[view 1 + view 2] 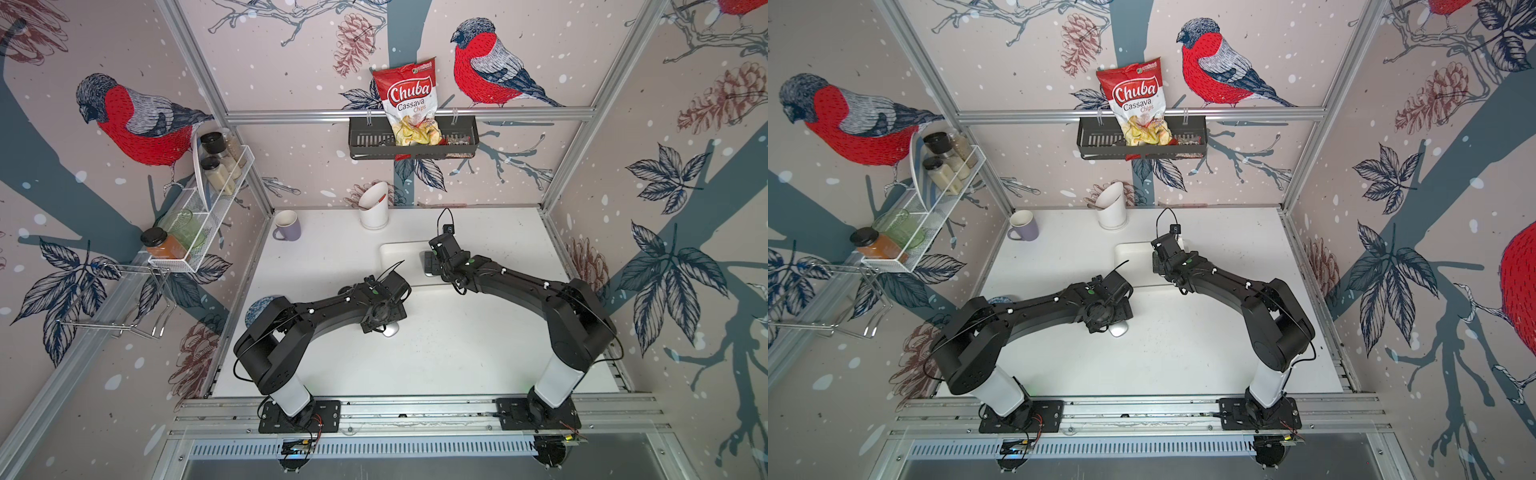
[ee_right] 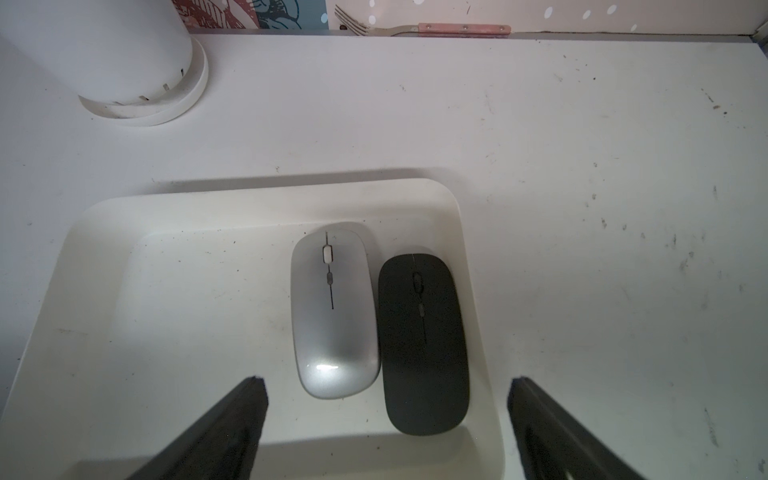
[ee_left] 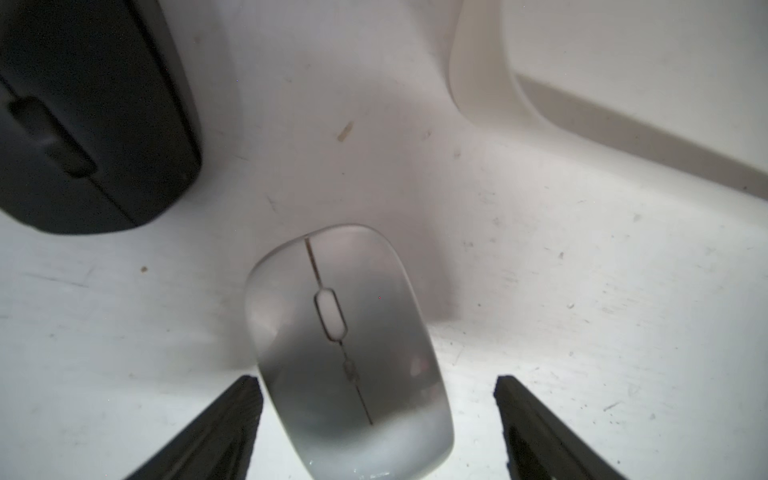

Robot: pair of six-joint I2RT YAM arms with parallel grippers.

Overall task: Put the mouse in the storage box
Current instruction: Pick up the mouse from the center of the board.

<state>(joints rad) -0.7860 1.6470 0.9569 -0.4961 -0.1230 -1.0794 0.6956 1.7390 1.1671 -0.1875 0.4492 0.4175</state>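
Left wrist: silver mouse (image 3: 347,353) lengthwise within open left end effector (image 3: 376,380), wheel end away from it.

A robot lab booth: aluminium frame (image 1: 291,114), bird-printed walls (image 1: 291,54), white tabletop (image 1: 457,353)

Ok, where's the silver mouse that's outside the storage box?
The silver mouse lies on the table between the fingers of the open left pincer in the left wrist view, a black mouse beside it, the storage box beyond.
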